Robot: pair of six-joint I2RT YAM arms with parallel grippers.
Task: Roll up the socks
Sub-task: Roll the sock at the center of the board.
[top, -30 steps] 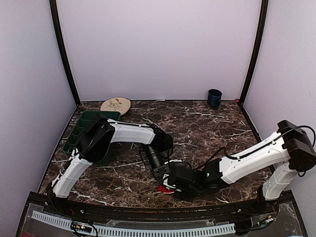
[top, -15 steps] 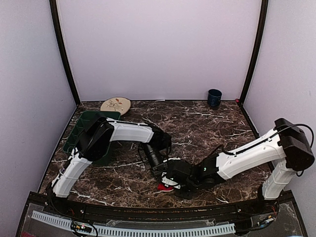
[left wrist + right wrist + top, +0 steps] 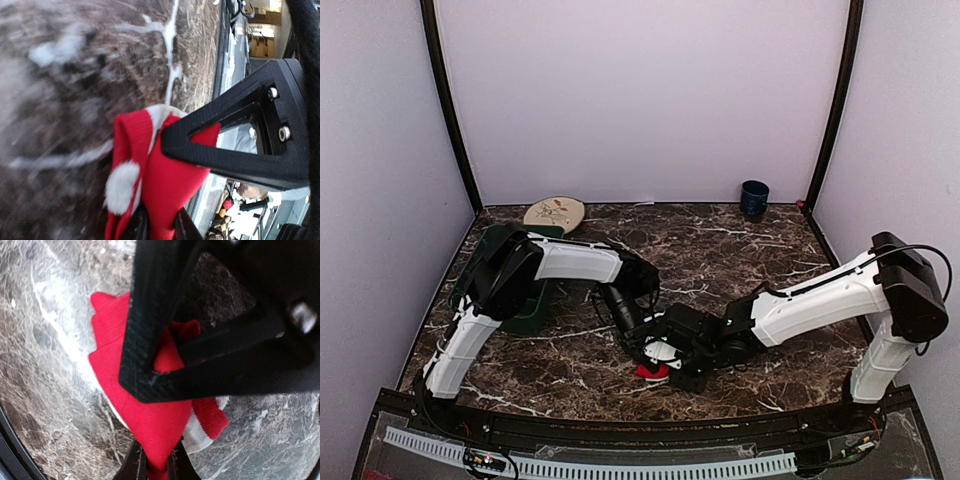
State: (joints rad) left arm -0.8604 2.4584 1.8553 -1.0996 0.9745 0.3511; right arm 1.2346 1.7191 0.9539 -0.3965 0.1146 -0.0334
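The red sock is lying on the marble table at about 6 o'clock in the top view, close to the near edge, with both arms crowding over it and hiding most of it. The left gripper is reaching in from 10 o'clock and the right gripper from 3 o'clock, the two nearly touching above the fabric.

In the left wrist view the claw is standing narrow, its fingertips pinching a fold of red cloth at 6 o'clock, while a black triangular finger of the other arm is covering the sock's right half. In the right wrist view the claw is likewise nipping the red fabric between narrow fingertips, and the left arm's finger is lying across the sock.

Well apart from the sock, a green tray is sitting at 9 o'clock, a round plate at 11 o'clock and a dark blue cup at 1 o'clock
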